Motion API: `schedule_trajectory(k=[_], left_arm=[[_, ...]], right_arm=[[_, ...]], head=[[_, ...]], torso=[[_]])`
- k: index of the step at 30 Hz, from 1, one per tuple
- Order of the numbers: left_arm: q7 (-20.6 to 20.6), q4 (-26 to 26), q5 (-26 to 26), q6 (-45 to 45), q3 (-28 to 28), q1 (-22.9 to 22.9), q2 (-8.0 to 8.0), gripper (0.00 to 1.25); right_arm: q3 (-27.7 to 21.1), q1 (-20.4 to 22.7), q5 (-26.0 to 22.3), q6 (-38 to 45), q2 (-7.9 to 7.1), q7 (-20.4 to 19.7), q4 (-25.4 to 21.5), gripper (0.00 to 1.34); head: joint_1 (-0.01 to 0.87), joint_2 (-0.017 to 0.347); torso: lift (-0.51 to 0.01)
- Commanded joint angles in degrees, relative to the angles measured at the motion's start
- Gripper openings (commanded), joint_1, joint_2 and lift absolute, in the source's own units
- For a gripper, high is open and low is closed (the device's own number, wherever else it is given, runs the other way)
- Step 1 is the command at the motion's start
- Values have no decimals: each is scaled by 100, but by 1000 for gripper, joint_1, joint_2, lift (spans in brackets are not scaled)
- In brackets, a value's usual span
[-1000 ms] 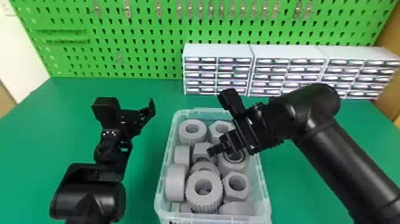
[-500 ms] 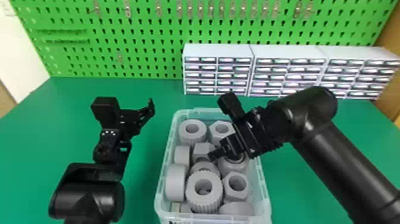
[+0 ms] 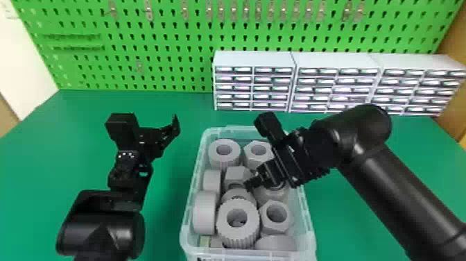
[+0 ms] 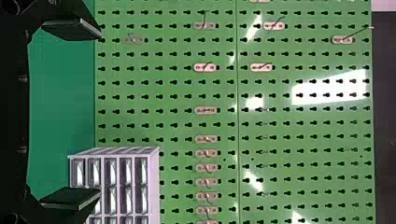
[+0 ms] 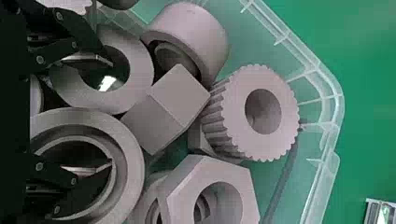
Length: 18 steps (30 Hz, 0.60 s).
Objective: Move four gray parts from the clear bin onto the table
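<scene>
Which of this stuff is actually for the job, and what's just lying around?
For the job:
- gray parts, in the clear bin
- table, their destination
- right gripper, at the parts

Just there:
- green pegboard with metal hooks
- drawer cabinets
- left gripper, seemingly idle beside the bin

- A green table [image 3: 163,222] spreads across the scene.
- At its far side stands a green pegboard [image 3: 180,62] with rows of dark keyhole slots.
- Small metal hooks [image 3: 148,10] hang in a row high on the board.
- Three white drawer cabinets [image 3: 333,62] stand side by side, far right, before the board.
- A pale wall [image 3: 24,55] is at far left, a brown panel [image 3: 454,45] at far right.
- Bright glare [image 4: 331,88] lies on the board.
</scene>
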Motion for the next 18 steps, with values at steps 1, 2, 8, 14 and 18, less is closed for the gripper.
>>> schedule_trajectory(k=[1, 2, 8, 14, 18], left_arm=[[0, 0, 0, 0, -8, -4, 2, 1147], [0, 0, 0, 0, -8, -4, 2, 1147], [0, 0, 18, 0, 1, -4, 11, 1147], [0, 0, 35, 0, -8, -21, 37, 1147], [0, 0, 44, 0, -8, -13, 37, 1147]], right_arm=[[8, -7, -9, 83, 9, 0, 55, 773], [17, -25, 0, 136, 9, 0, 64, 716], [17, -87, 44, 338, 35, 0, 134, 313], [61, -157, 149, 523, 35, 0, 134, 245], [52, -157, 193, 523, 35, 0, 134, 242]], head=[[693, 72], [693, 72], [693, 72], [693, 72], [693, 72]], torso=[[-52], [-52], [-52], [-52], [-52]])
